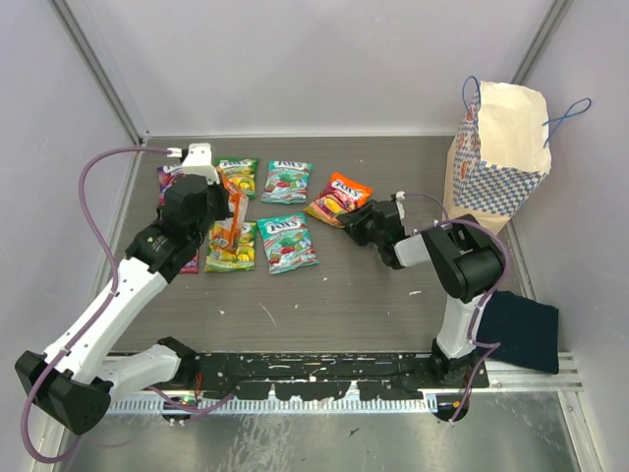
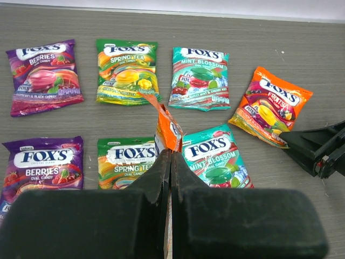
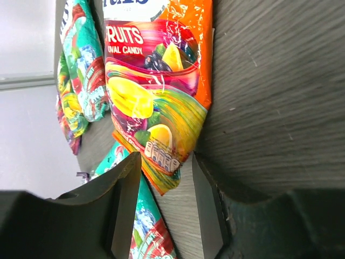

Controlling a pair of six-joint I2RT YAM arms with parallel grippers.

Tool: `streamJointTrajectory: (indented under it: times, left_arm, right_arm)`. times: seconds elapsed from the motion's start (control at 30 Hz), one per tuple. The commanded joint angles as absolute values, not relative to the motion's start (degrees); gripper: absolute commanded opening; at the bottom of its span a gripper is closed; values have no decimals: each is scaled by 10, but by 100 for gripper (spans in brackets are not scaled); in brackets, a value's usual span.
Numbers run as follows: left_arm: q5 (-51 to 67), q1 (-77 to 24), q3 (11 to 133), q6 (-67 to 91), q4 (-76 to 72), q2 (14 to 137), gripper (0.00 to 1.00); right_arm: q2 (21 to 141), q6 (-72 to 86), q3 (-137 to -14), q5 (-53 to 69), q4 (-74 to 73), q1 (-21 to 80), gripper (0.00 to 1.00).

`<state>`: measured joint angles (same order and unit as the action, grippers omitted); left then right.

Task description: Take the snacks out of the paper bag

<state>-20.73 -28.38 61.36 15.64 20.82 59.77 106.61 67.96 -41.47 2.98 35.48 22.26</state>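
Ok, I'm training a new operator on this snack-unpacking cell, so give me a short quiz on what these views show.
1. True or false: the tan paper carrier bag lies flat on its side.
2. Which colour is the glossy candy packet pinched in the shut left tool? A purple, B orange, C teal.
3. How many other packets lie flat on the grey wood-grain table?
Key: 1 false, it stands upright at the table's far right corner. 2 B. 3 seven, in two rows.
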Motion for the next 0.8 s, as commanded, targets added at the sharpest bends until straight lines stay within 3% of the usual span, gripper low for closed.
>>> streamJointTrajectory:
  times: [0.0, 0.07, 0.17, 0.2, 0.43, 0.63, 0.77]
  left_arm:
    - [-202, -276, 634, 149, 179, 586, 0]
    - [-201, -273, 634, 149, 178, 588, 0]
    - [-197, -270, 636, 149, 177, 593, 0]
    - [-196, -268, 636, 149, 177, 594, 0]
    - [-191, -259, 635, 148, 178, 597, 0]
    - [-181, -254, 634, 153, 170, 603, 0]
    - [-167, -253, 639, 157, 170, 612, 0]
  right_arm:
    - [1102, 700, -417, 33, 375, 221, 49]
    - [1110, 695, -423, 39, 378, 222, 39]
    - [1116, 687, -427, 50, 380, 222, 7]
    - [1116, 684, -426, 52, 379, 221, 2]
    - [1080, 539, -444, 102, 298, 190, 1]
    - [1121, 281, -634, 259, 35, 158, 1]
    - [1163, 179, -716, 290, -89, 153, 1]
